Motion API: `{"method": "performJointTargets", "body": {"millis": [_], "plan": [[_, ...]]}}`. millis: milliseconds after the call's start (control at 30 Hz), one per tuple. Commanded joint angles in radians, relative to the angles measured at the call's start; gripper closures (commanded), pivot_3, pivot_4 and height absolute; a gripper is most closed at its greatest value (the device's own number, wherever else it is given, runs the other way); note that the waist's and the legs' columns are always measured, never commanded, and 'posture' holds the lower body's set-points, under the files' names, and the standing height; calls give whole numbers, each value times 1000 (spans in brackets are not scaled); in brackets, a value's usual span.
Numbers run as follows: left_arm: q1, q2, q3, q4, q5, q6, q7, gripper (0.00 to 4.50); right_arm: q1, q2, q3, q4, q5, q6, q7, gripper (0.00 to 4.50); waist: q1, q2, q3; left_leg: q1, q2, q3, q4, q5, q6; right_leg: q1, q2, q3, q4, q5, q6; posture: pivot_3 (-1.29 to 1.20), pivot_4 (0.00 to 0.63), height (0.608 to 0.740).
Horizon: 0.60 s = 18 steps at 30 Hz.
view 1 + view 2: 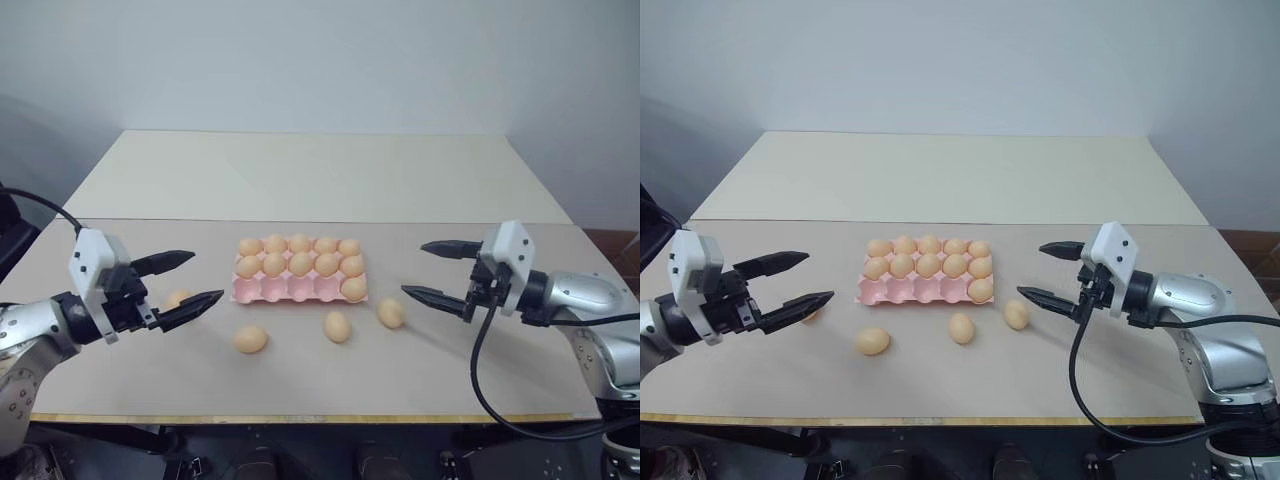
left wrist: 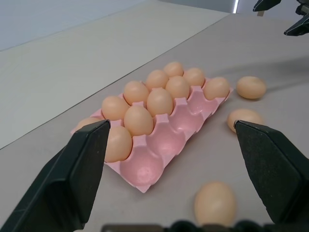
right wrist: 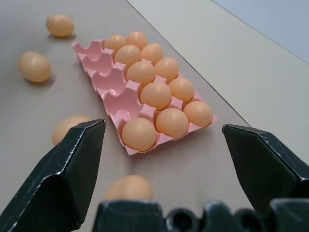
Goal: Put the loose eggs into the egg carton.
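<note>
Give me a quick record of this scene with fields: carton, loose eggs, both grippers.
egg carton: pink tray, mid-table; eleven eggs seated, four near-row cups vacant
loose eggs: four on the table, at, and one behind the left gripper's fingers
left gripper: open, holding nothing, left of carton
right gripper: open, holding nothing, right of carton

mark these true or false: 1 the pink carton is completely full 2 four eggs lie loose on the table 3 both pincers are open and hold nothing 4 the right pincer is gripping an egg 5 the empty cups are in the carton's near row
1. False. The egg carton has four empty cups.
2. True. Four loose eggs lie on the table, one near the left pincer.
3. True. Left pincer and right pincer are open and hold nothing.
4. False. It is open and holds nothing.
5. True. The near row holds one egg, at its right end.
</note>
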Motion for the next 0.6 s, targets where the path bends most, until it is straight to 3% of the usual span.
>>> {"method": "performJointTargets", "body": {"millis": [33, 600], "plan": [[-14, -3, 39, -8, -20, -13, 11, 44, -11, -15, -39, -25, 11, -19, 6, 0, 0, 0, 0, 0, 0, 0, 0, 0, 0, 0, 0, 0, 0, 0, 0, 0, 150, 740], [-51, 81, 5, 63, -6, -66, -181, 44, 4, -57, -62, -29, 30, 14, 36, 0, 1, 0, 0, 0, 0, 0, 0, 0, 0, 0, 0, 0, 0, 0, 0, 0, 150, 740]]}}
